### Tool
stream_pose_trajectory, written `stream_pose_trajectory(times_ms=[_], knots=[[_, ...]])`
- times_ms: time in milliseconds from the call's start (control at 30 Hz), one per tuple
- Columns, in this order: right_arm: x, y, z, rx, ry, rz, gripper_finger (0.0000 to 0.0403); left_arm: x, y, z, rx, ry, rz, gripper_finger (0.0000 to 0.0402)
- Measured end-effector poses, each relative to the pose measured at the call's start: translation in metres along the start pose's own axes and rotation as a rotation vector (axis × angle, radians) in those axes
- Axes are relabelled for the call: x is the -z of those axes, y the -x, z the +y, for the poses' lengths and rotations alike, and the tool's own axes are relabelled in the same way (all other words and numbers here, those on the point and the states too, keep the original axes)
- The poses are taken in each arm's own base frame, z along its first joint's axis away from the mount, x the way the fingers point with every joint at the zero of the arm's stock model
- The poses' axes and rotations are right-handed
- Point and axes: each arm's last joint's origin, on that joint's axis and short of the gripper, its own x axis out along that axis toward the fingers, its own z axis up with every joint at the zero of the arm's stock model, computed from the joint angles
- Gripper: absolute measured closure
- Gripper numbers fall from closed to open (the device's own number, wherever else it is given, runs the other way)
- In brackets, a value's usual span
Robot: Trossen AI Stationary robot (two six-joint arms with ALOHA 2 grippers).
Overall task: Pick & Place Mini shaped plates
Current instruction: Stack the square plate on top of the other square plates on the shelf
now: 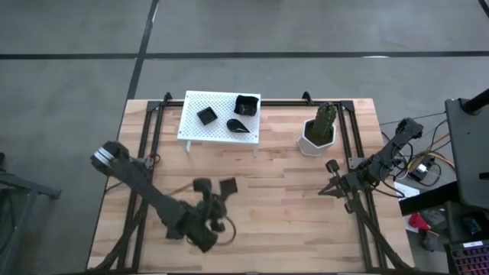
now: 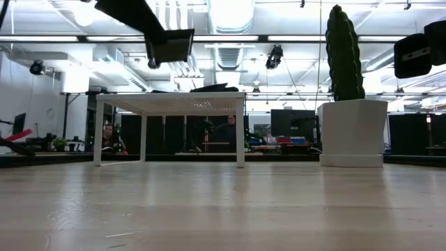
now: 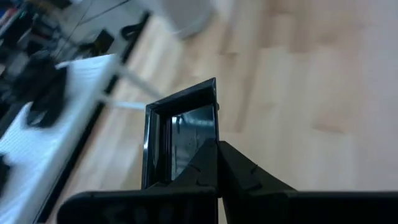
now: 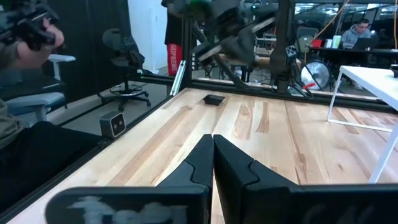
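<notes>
My left gripper (image 1: 216,195) is over the table's near middle, shut on a black raised-rim square plate (image 1: 228,186). The low view shows that plate (image 2: 171,45) well above the table. Three more black plates lie on the white rack (image 1: 195,130): a small square (image 1: 206,115), a larger raised-rim square (image 1: 245,105) and a teardrop (image 1: 241,126). My right gripper (image 1: 325,189) waits shut above the table's right side and holds nothing. In the right wrist view a small dark flat square (image 4: 213,99) lies on the wood below the left arm. My left gripper pinches the square plate by its raised rim (image 3: 213,138), at the side nearest the wrist, between the two fingers. The plate is lifted clear of the table and tilted, reaching out beyond the fingertips (image 3: 208,158).
A white pot with a green cactus (image 1: 317,134) stands on the table right of the rack. The rack stands on thin legs at the table's far middle. Bare wood (image 1: 283,206) lies between the two arms. People sit in the room beyond the table.
</notes>
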Motion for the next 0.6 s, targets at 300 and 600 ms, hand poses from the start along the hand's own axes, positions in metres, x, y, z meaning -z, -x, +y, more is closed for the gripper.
stream_pose_trajectory(times_ms=[300,600], knots=[[0.000,0.000,0.000,0.000,-0.001,-0.001,0.0394,-0.021,-0.004,0.080,-0.096,0.134,0.047,0.0401],[0.000,0.000,0.000,0.000,0.001,0.000,0.0394,-0.030,-0.035,0.148,-0.194,0.202,0.143,0.0401]])
